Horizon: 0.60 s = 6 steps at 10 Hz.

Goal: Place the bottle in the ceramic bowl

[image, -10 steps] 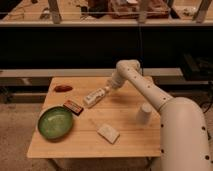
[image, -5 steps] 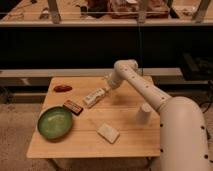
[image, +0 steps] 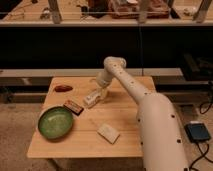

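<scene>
The bottle (image: 92, 97) is small and whitish and lies on its side near the middle of the wooden table (image: 85, 145). My gripper (image: 102, 91) reaches down from the white arm (image: 130, 87) to the bottle's right end and is at or touching it. The ceramic bowl (image: 55, 121) is round, green and holds nothing. It sits at the table's front left, well to the left of and nearer than the bottle.
A brown snack bar (image: 73, 106) lies between bottle and bowl. A red packet (image: 63, 88) lies at the back left. A flat white packet (image: 108, 133) lies at the front centre. Dark shelving stands behind the table, and a black box (image: 198, 132) is on the floor to the right.
The arm's upper joint and gripper have shifted a little to the left. The bottle has stayed in almost the same place on the table.
</scene>
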Each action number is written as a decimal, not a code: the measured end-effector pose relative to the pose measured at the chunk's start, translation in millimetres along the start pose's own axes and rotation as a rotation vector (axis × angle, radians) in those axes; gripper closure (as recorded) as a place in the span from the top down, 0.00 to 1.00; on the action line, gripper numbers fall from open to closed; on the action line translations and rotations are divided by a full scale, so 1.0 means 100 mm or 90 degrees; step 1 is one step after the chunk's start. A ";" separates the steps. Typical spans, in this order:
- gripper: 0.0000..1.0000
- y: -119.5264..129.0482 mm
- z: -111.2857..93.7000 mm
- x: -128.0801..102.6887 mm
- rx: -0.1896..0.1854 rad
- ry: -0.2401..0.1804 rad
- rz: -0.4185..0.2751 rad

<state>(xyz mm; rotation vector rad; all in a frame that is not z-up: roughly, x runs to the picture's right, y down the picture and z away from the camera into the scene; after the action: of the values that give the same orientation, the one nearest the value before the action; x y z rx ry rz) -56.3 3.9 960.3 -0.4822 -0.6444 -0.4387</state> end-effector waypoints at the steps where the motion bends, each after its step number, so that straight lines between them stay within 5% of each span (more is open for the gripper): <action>1: 0.79 0.06 0.03 -0.11 -0.031 -0.015 -0.032; 2: 0.71 0.11 0.08 -0.19 -0.050 -0.017 -0.054; 4: 0.54 0.14 0.17 -0.11 -0.026 -0.012 -0.014; 6: 0.49 0.05 0.32 -0.14 -0.023 -0.022 0.002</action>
<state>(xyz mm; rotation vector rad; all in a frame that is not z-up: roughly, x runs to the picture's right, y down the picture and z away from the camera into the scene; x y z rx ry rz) -78.3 28.5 972.3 -0.5265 -0.6704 -0.4411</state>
